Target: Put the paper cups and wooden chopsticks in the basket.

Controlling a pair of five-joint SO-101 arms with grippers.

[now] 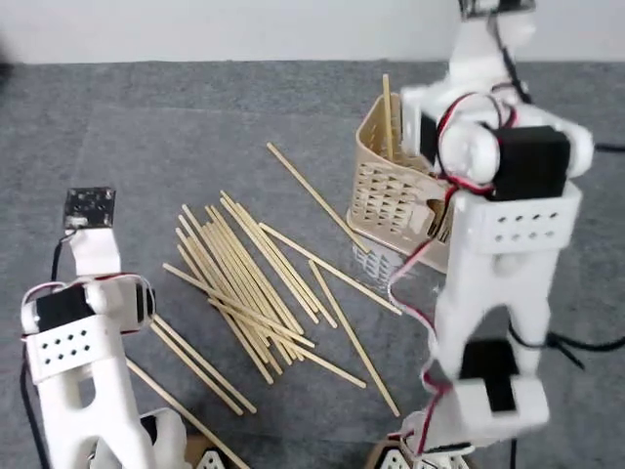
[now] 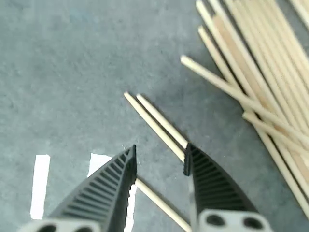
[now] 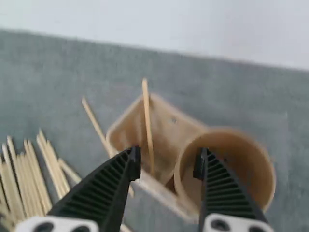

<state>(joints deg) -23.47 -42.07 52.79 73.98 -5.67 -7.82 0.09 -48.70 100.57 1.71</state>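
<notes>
High view: chopsticks [image 1: 244, 278] litter grey carpet [image 1: 146, 127] before wall [image 1: 244, 29].

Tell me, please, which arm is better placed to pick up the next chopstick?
Left, probably: the left end effector hangs open just over a pair of chopsticks, while the right end effector sits above the basket.

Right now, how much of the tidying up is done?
Done: one tan paper cup and one wooden chopstick are in the beige lattice basket. In hand: nothing; the right gripper is open above the basket, the left gripper open over two loose chopsticks. Left: the scattered pile of chopsticks on the grey mat.
</notes>
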